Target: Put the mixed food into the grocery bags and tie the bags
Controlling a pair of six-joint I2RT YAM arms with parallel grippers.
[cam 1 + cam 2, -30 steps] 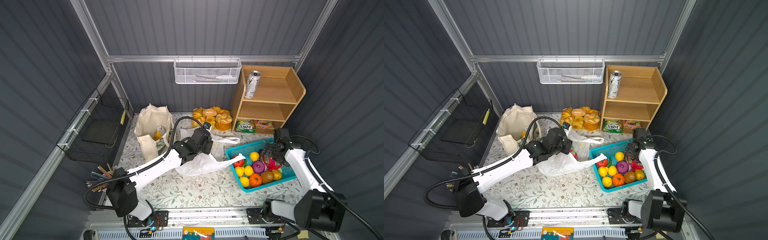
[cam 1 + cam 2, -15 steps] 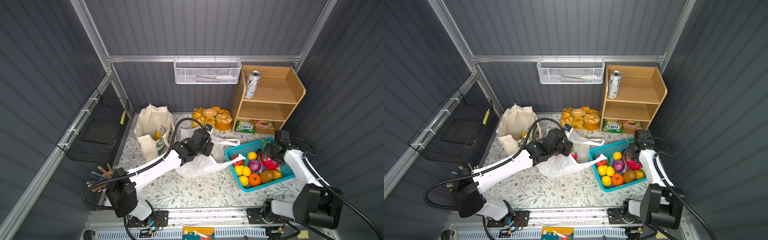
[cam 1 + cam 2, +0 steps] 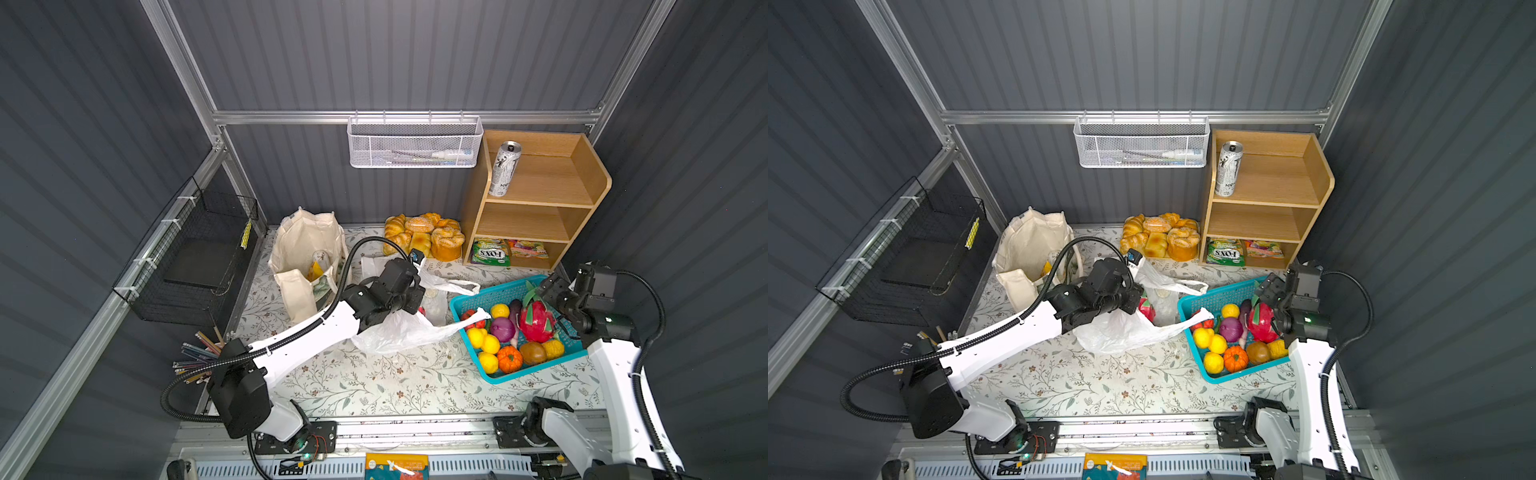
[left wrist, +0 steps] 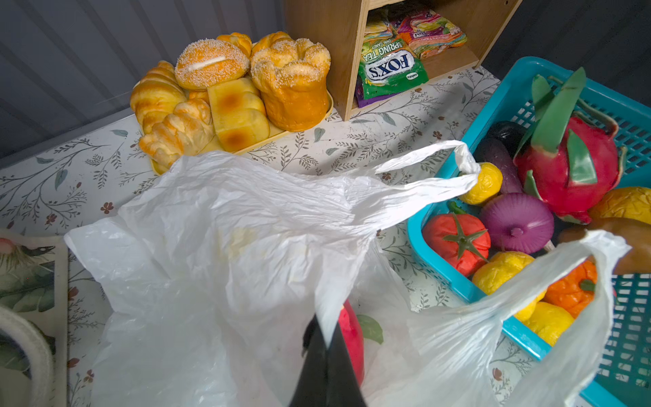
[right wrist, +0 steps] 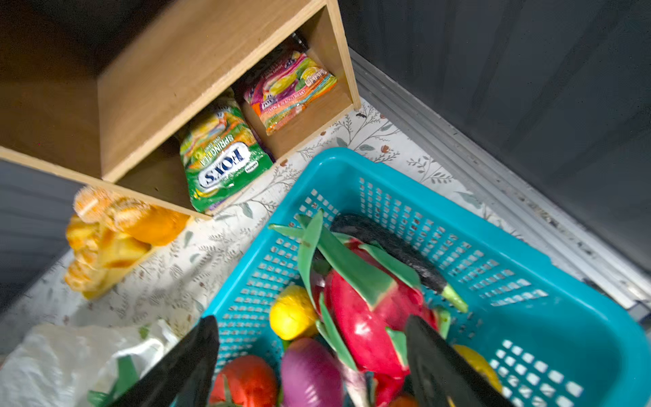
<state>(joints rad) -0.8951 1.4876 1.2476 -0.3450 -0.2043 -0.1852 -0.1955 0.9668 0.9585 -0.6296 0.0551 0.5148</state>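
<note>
The left end effector (image 4: 326, 356) is pinched shut on a fold of the white plastic carrier bag (image 4: 225, 253). The left wrist view shows its black fingers (image 4: 317, 370) pressed together with the film between them. In both top views that bag lies crumpled on the floral table (image 3: 374, 382) at the centre of the frame. One of its handles is draped over the left rim of the turquoise mesh basket (image 3: 494, 293). A dragon fruit (image 3: 1146, 309) shows red inside the bag's mouth, just beside the closed fingers (only a sliver of it is visible).

The right end effector (image 5: 310, 320) stands wide open above the basket at the right of the frame. Its two fingers are on either side of a second dragon fruit (image 5: 366, 317), which lies among lemons (image 3: 484, 338), a purple onion (image 3: 502, 329), a tomato (image 3: 469, 318) and a small pumpkin (image 3: 510, 359). Whether either finger touches the fruit cannot be told.

The cream canvas tote (image 3: 307, 245) stands open at centre left, near the back wall, with a yellow snack packet (image 3: 314, 272) inside it. The tall drink can (image 3: 503, 168) stands upright on the top shelf of the wooden shelf unit (image 3: 540, 183) at upper right. Bread rolls (image 3: 424, 235) sit between tote and shelf unit, and sweet packets (image 3: 490, 251) lie in the unit's lowest compartment.
</note>
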